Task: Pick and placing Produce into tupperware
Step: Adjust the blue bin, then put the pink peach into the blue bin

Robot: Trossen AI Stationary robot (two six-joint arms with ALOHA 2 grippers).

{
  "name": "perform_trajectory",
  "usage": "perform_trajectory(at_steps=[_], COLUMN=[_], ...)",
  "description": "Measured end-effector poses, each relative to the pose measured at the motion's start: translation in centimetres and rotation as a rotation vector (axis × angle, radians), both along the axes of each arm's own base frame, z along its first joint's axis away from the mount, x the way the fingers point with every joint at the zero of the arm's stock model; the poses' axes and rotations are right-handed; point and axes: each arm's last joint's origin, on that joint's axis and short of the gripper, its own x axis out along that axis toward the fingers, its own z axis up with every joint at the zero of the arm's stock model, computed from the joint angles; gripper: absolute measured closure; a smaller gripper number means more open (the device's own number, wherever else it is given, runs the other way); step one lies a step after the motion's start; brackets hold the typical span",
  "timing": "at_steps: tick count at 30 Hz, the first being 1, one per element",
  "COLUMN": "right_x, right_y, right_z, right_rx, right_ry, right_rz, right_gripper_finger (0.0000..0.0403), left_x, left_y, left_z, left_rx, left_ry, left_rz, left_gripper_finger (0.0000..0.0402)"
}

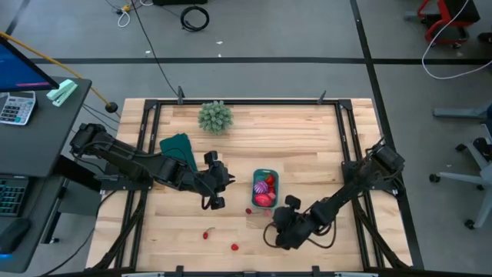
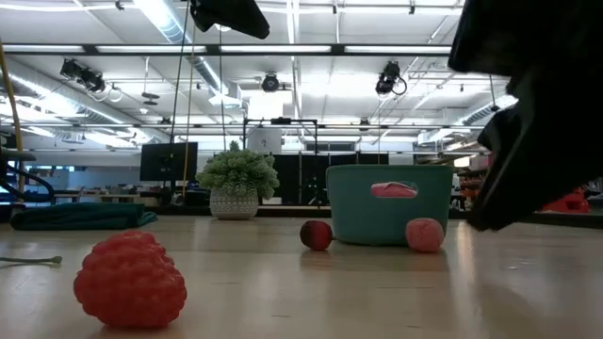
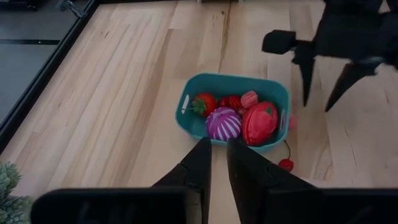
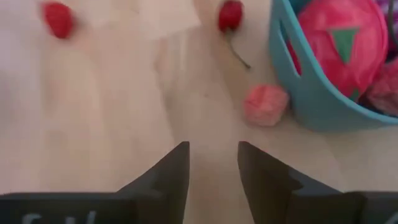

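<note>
Wooden plank table [image 1: 307, 138] bears rounded teal tupperware [image 3: 231, 85] holding glossy produce [image 3: 259, 122]

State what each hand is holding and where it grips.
Nothing is held. The left hand is empty, poised near the tupperware; the right hand is open over bare table beside a pink piece.

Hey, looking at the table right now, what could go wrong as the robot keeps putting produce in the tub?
The pink piece lies right beside the teal tub; the open right tool might nudge the tub while closing on it. The cherry has a thin stem and may roll away. The tub already holds a large strawberry and a purple ball, so later pieces could bounce out.
</note>
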Motion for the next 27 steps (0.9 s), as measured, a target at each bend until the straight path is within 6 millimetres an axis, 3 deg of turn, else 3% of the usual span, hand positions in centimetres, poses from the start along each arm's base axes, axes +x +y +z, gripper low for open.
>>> perform_trajectory(at_steps=[6,17,27], right_x=[1.3,3.5,2.8], right_y=[-1.7,-5.0,-3.8], right_z=[-1.3,-2.2,-2.2], right_rx=[-0.091,-0.086,-0.041], right_ry=[-0.023,-0.014,0.024], right_rz=[-0.105,-0.217,-0.151], right_gripper_finger=[0.0234,0.0193,0.0219], left_x=[0.0,0.0,0.0], left_y=[0.0,0.0,0.0], left_z=[0.0,0.0,0.0], left_rx=[0.000,0.002,0.005], left_ry=[0.000,0.002,0.006], left_rz=[-0.001,-0.002,-0.003], left_gripper_finger=[0.0342,0.0346,0.0344])
